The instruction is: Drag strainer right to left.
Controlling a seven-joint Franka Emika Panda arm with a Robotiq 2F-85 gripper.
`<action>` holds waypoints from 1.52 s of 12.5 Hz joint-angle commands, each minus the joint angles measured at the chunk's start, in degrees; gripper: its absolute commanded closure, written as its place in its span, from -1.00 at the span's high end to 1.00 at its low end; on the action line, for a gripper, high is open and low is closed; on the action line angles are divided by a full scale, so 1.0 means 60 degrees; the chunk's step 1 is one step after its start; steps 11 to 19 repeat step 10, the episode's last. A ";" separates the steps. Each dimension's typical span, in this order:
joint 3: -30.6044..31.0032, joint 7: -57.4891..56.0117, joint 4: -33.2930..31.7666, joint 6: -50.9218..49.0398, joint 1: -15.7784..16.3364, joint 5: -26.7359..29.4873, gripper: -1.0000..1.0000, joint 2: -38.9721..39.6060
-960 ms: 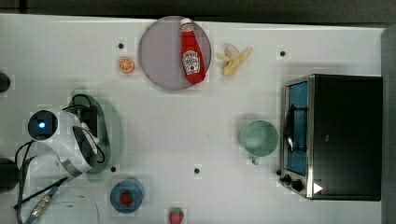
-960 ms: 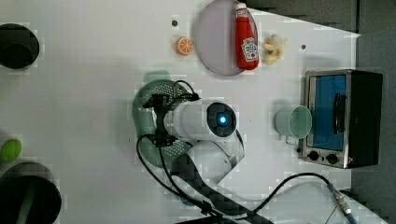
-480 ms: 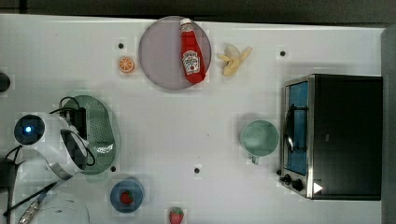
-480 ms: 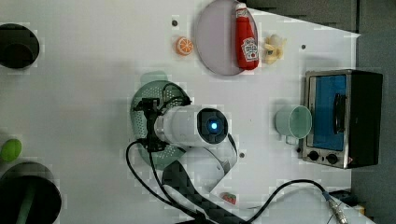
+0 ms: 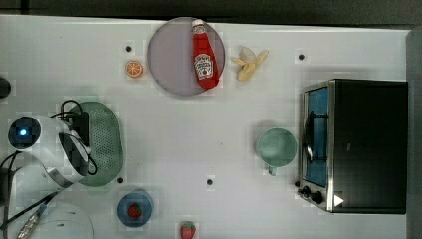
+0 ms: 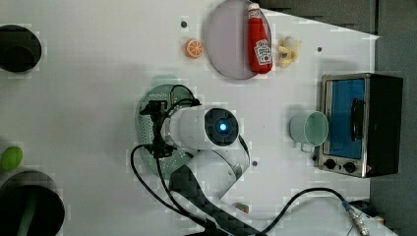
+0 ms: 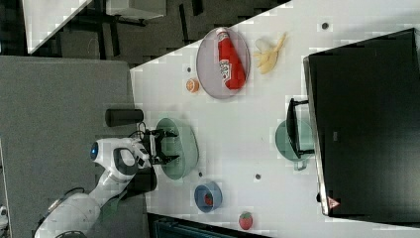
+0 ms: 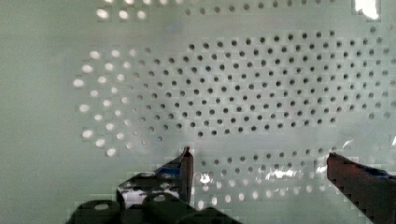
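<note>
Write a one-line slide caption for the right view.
Open gripper over the green strainer near the table's edge; ketchup bottle lies on the plate, mug by the oven.

strainer (image 5: 104, 144) partly hidden under arm (image 5: 54, 149), plate (image 5: 171, 57) rim cut off

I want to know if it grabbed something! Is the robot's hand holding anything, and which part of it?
No, nothing is held. The hand is open, its fingers spread wide inside the strainer, not clamped on its rim or wall.

Pale green oval strainer (image 5: 106, 144) lies upright, perforated.
</note>
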 commanded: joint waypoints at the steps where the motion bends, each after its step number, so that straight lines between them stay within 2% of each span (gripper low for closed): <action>1: -0.0347 -0.1281 -0.0087 -0.1009 0.0063 0.0022 1.00 -0.1113; 5: -0.1341 -0.4828 -0.0135 -0.2876 0.0029 0.0007 1.00 -0.3279; 10: -0.3283 -0.7595 -0.0088 -0.5019 -0.0076 -0.0118 1.00 -0.6009; 19: -0.3283 -0.7595 -0.0088 -0.5019 -0.0076 -0.0118 1.00 -0.6009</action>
